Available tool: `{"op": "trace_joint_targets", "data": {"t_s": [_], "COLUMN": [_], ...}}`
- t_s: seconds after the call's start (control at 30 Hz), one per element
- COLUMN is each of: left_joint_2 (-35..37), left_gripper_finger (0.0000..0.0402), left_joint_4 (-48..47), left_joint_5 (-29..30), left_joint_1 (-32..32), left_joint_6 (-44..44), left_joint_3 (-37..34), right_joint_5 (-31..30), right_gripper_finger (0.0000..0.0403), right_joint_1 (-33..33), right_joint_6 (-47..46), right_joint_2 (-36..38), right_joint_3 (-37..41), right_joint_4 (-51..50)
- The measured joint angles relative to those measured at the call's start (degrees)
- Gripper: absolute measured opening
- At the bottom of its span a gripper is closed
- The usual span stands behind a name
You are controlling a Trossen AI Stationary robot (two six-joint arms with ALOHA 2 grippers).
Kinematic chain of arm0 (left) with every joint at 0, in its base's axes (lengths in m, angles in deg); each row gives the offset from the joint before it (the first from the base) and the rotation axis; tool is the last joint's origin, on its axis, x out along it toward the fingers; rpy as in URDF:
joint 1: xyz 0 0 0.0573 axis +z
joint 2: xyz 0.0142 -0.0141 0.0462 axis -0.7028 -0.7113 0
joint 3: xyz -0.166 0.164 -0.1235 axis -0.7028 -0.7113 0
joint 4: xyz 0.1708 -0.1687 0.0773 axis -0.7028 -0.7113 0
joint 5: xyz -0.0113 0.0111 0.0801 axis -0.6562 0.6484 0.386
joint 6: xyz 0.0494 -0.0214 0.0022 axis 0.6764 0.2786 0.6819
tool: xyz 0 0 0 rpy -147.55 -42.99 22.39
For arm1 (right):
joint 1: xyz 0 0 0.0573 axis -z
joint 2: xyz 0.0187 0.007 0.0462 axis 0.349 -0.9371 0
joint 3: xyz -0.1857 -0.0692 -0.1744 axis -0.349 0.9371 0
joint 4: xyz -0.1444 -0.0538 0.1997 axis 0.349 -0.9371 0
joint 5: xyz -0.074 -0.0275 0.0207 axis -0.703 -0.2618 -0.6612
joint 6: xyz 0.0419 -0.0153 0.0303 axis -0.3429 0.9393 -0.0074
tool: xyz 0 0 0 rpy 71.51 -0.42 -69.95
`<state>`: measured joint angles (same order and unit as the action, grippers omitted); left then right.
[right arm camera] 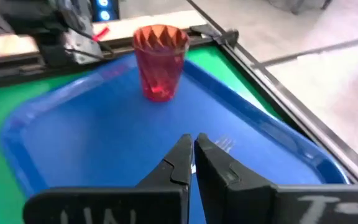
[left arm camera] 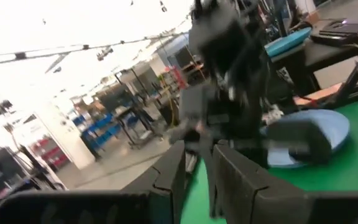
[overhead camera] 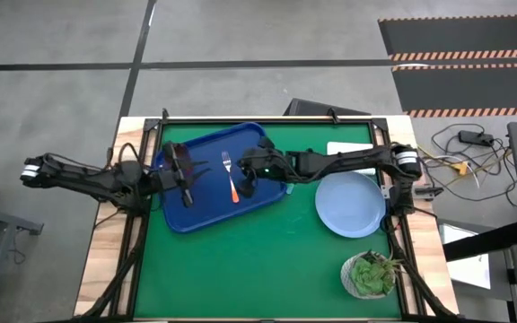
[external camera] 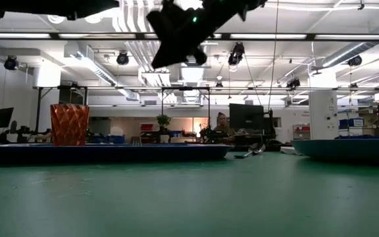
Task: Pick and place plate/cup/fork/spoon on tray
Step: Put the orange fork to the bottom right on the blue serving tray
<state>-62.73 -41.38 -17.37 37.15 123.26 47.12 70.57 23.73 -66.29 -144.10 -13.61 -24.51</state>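
Your cup point(right arm camera: 160, 61) stands upright on the tray point(overhead camera: 206, 215) toward its 9 o'clock end, and the fork point(overhead camera: 231, 175) lies near the tray's middle, so by my reading two of four items are done. The plate point(overhead camera: 351, 204) sits on the green counter point(overhead camera: 267, 260) at 3 o'clock of the tray; a spoon lies just right of the tray, partly hidden. Your right hand point(right arm camera: 192, 149) hovers over the fork with fingers nearly together and empty; your left hand point(left arm camera: 197, 165) is near the cup, fingers slightly apart. Behind: an open workshop, ceiling lights.
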Motion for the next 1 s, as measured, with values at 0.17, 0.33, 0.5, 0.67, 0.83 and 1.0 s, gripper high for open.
{"op": "trace_joint_targets", "data": {"t_s": [0.17,0.33,0.5,0.67,0.83,1.0], "left_joint_2": [1.65,2.51,2.38,2.41,2.51,2.70], "left_gripper_finger": [0.0063,0.0063,0.0063,0.0063,0.0063,0.0063], "left_joint_4": [0.19,0.06,-0.12,-0.11,0.03,-0.28], "left_joint_5": [-0.01,0.05,1.02,1.50,1.59,2.46], "left_joint_1": [0.00,0.00,0.02,0.04,0.04,0.04], "left_joint_6": [6.47,11.09,14.76,16.69,17.81,18.13], "left_joint_3": [0.15,0.02,-0.07,-0.09,-0.09,-0.09], "right_joint_5": [4.20,8.43,12.23,15.91,16.35,16.35], "right_gripper_finger": [0.0008,0.0008,0.0008,0.0008,0.0008,0.0008], "right_joint_1": [2.40,5.00,6.50,7.00,7.12,7.22], "right_joint_6": [-3.26,-6.08,-6.74,-5.95,-3.87,-1.81], "right_joint_2": [-3.56,-7.56,-12.45,-18.64,-23.83,-29.72], "right_joint_3": [-2.61,-4.64,-9.30,-15.60,-21.90,-28.35], "right_joint_4": [0.04,0.08,0.47,-0.65,-4.54,-10.66]}}
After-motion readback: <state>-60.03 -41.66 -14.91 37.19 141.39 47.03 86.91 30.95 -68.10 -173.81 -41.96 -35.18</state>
